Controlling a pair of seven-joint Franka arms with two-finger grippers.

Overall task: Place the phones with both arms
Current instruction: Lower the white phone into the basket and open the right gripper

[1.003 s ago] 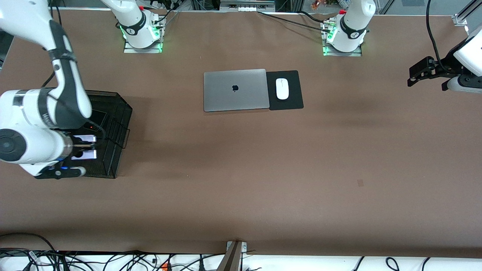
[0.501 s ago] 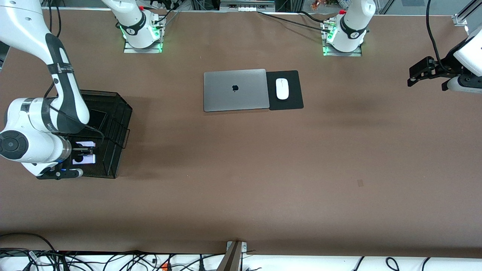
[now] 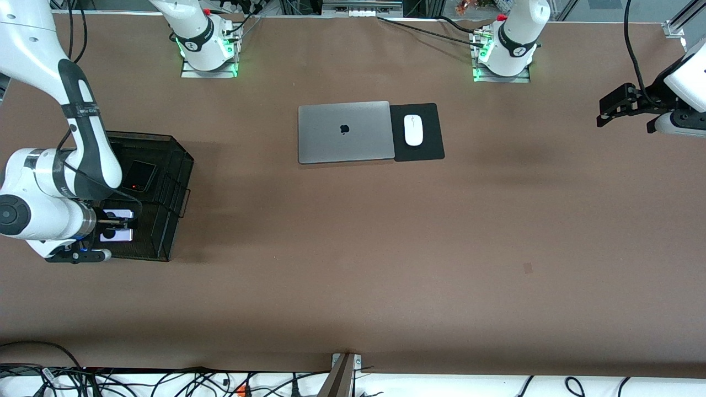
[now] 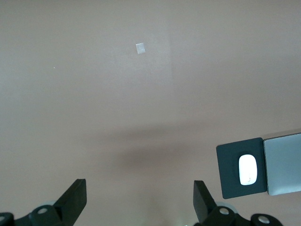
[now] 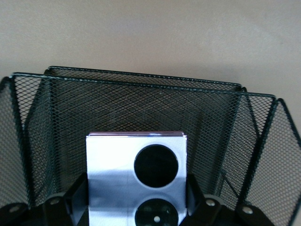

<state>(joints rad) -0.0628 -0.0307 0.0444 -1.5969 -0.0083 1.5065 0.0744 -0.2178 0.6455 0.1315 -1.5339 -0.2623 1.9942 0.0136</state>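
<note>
Front view. The right end effector [image 3: 117, 224] is over the black mesh tray [image 3: 175, 165] at the right arm's end of the desk [image 3: 353, 264], its fingers pinching the lavender-white phone [image 3: 116, 234] by its edges. The phone is held over the part of the tray nearer to the front camera. A small black phone [image 3: 139, 175] lies flat in the tray, farther from the camera than the held one. The third phone cannot be made out. A closed grey laptop [image 3: 344, 131] lies at mid-desk, with a black mouse pad [image 3: 424, 149] touching its edge on the side toward the left arm's end; a white mouse [image 3: 413, 130] rests on the pad. The left end effector [image 3: 609, 107] waits in the air over the left arm's end of the desk, well apart from all items.

Left wrist view. The left end effector [image 4: 139, 200] has its fingers spread wide with nothing between them, over bare desk. The mouse, pad and a laptop edge show farther off.

Right wrist view. The right end effector [image 5: 136, 197] is clamped on the lavender-white phone, whose two black camera circles face the camera. The tray's mesh walls stand around it.
</note>
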